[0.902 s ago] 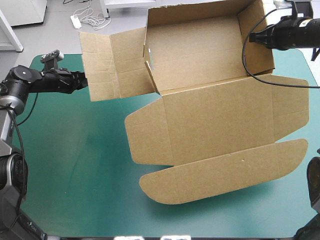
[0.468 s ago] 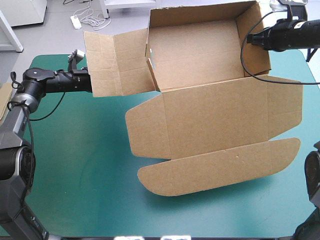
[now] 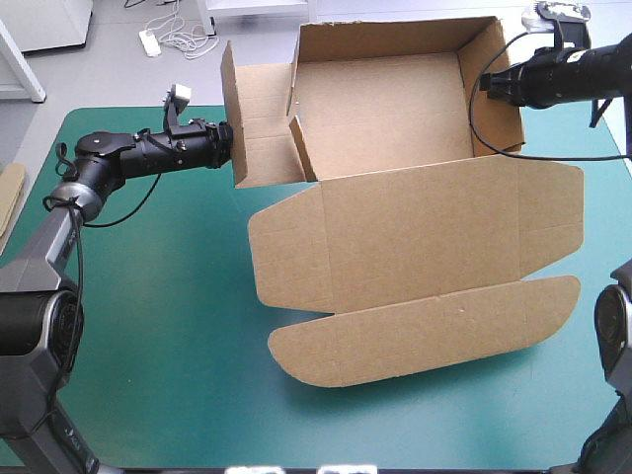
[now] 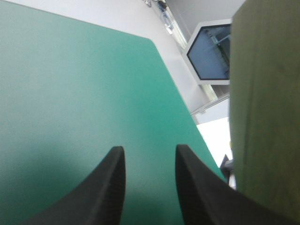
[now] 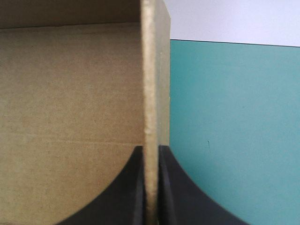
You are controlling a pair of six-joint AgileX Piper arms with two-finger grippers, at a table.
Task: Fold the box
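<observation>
The brown box [image 3: 415, 227] is held up above the far half of the teal-green tabletop [image 3: 148, 326], tray open, lid flat toward the near edge. The right gripper [image 5: 151, 148] pinches the tray's right wall [image 5: 151, 84]. The left gripper [image 4: 150, 150] has its fingers narrowly apart, with only cover between them. The raised left flap [image 3: 259, 123], partly cut off, stands beside it; whether they touch is unclear.

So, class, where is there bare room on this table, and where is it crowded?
Free: the table left of the box, near side of the left gripper; a strip along the near edge. Crowded: far side, box and right gripper.
</observation>
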